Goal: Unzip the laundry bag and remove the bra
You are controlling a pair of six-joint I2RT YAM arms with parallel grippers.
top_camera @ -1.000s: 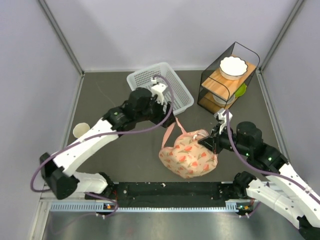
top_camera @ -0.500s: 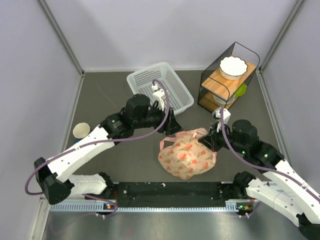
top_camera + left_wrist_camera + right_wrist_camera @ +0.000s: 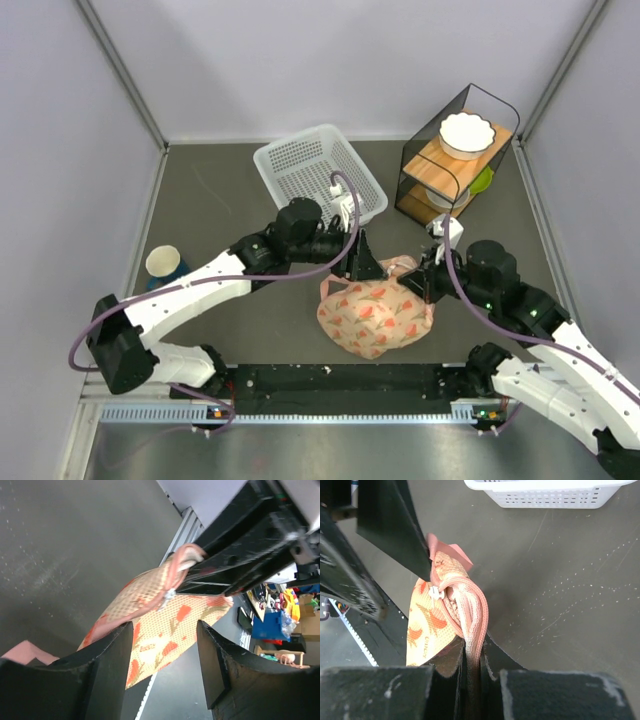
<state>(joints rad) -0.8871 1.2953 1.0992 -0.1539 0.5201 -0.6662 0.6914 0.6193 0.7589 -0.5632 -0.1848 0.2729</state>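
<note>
The laundry bag (image 3: 375, 315), beige-pink with red-orange prints, sits at the front middle of the table. My right gripper (image 3: 426, 286) is shut on the pink trim (image 3: 472, 625) at the bag's upper right end and holds that end up. The small white zipper pull (image 3: 435, 592) hangs just left of the pinched trim. My left gripper (image 3: 368, 266) is open at the bag's top edge, close to the pull (image 3: 167, 594). Its fingers (image 3: 100, 670) have nothing between them, and the bag's fabric (image 3: 165, 620) shows beyond. The bra is out of view.
A white perforated basket (image 3: 320, 180) stands behind the left arm. At the back right, a wire shelf (image 3: 440, 175) with wooden boards carries a white bowl (image 3: 467, 133). A paper cup (image 3: 163, 263) stands at the left. Grey walls enclose the table.
My left arm has swung right from the bag's raised strap to the bag's top edge, and its jaws have narrowed. The right gripper kept its hold; the bag stayed in about the same place.
</note>
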